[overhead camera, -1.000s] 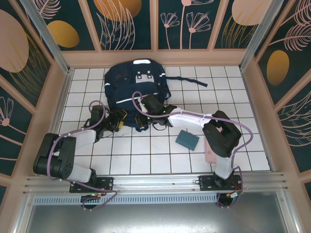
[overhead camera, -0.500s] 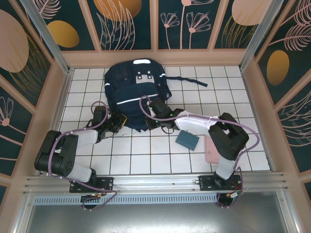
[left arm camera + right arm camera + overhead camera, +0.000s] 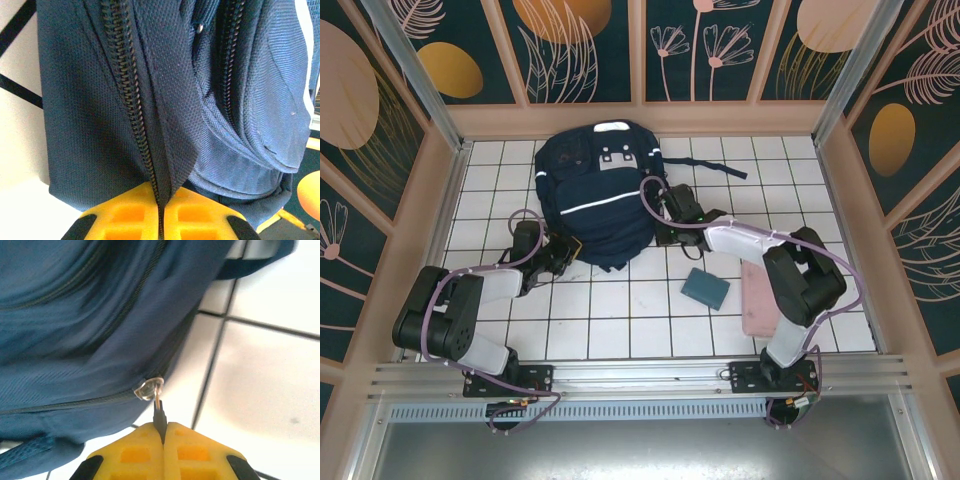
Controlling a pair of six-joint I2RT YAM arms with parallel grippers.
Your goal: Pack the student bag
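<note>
- White-tiled table (image 3: 620, 325) inside a floral-panelled enclosure: a teal case (image 3: 705, 288) and a pink pad (image 3: 758, 300) lie loose behind the right gripper, beside that arm's elbow and apart from the student bag (image 3: 595, 180).
- Left gripper (image 3: 161, 202), clenched, pinches a fold of the bag's navy fabric. A zipper track (image 3: 125, 90) runs straight ahead from its fingertips. Seen from above, this tool sits at the bag's near-left corner.
- Right gripper (image 3: 162, 432), likewise clenched, grips the dark tab of a zipper pull (image 3: 150, 387) directly ahead of its tips. The bag bulks ahead and to its left, with bare tile to its right. From above, it works at the bag's right flank.
- The bag lies flat ahead of both arms, one gripper on each side, its long axis running away from them toward the far wall.
- The coming move likely turns on the pull. Its track leads off leftward from the right gripper along the bag's edge, so the right arm looks placed to draw the slider while the left anchors the fabric. Whether the track behind the slider is open or closed is hard to tell in the blurred wrist view.
</note>
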